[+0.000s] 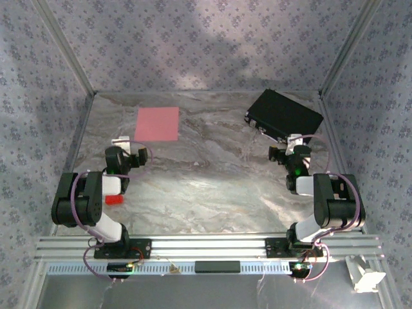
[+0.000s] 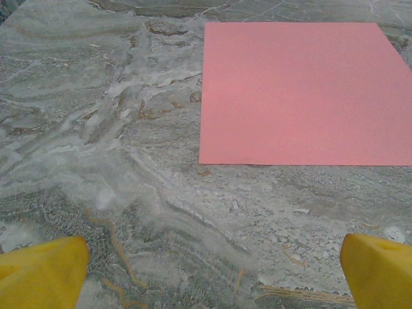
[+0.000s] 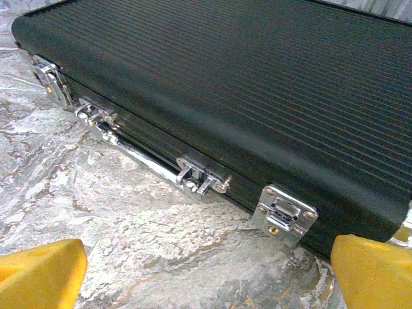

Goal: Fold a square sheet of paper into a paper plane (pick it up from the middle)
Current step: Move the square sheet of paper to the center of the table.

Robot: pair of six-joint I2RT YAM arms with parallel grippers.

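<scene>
The square sheet of paper point(image 1: 157, 123) lies flat and uncreased on the marble tabletop at the back left, salmon pink. In the left wrist view the sheet point(image 2: 302, 93) fills the upper right, a short way ahead of the fingers. My left gripper point(image 1: 125, 143) point(image 2: 212, 270) hovers just short of the sheet's near-left corner. It is open, its yellow fingertips point(image 2: 42, 273) far apart over bare table. My right gripper point(image 1: 293, 143) point(image 3: 209, 273) is open too, with nothing between its fingers. It points at the front edge of a black case.
The black ribbed case point(image 1: 283, 114) point(image 3: 225, 77) with chrome latches and handle lies at the back right. A small red block point(image 1: 114, 199) sits by the left arm. Patterned walls and metal posts enclose the table point(image 1: 206, 187). A white object point(image 1: 364, 277) lies beyond the front rail.
</scene>
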